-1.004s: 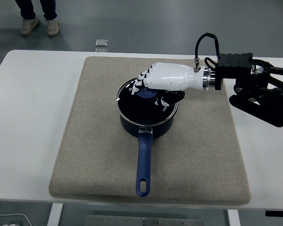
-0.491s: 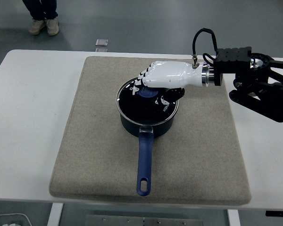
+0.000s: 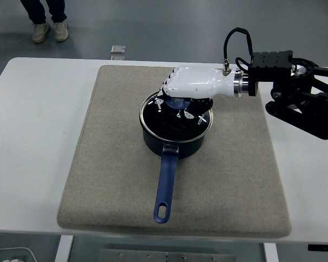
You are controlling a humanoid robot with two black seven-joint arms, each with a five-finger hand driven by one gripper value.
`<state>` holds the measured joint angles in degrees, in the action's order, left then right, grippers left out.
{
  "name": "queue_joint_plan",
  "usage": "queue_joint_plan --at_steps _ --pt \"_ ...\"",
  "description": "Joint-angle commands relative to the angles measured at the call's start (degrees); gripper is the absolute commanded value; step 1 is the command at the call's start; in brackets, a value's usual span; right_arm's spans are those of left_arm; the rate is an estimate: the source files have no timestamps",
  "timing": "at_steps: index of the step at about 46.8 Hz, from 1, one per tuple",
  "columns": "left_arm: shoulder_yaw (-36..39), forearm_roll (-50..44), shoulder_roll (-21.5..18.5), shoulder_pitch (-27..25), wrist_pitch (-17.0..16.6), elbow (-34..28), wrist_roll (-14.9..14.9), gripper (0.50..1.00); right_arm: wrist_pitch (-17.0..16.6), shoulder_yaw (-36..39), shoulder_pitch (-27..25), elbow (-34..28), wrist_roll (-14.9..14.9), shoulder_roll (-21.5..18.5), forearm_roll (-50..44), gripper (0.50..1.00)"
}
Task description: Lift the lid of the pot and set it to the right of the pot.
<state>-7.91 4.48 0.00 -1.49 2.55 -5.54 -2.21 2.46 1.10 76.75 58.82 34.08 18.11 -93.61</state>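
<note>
Right of centre in the frame, the right hand has its white fingers curled down around the blue knob of the pot lid. The lid sits over the dark blue pot on the beige mat, its long handle pointing toward the bottom edge

Right hand, fingers curled

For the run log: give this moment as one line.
right hand: shut on lid knob | lid: on pot, slightly shifted right | pot: on mat | left hand: not in view
</note>
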Motion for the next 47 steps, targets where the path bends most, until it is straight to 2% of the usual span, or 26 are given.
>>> queue_joint_plan --at_steps 1,47 --pt "0.0 0.0 0.0 0.0 0.0 0.0 0.0 1.0 0.0 0.0 0.1 0.1 0.0 0.0 0.2 0.5" --pt "0.0 0.0 0.0 0.0 0.0 0.0 0.0 1.0 -0.1 0.0 1.4 0.3 0.0 -0.6 0.5 0.5"
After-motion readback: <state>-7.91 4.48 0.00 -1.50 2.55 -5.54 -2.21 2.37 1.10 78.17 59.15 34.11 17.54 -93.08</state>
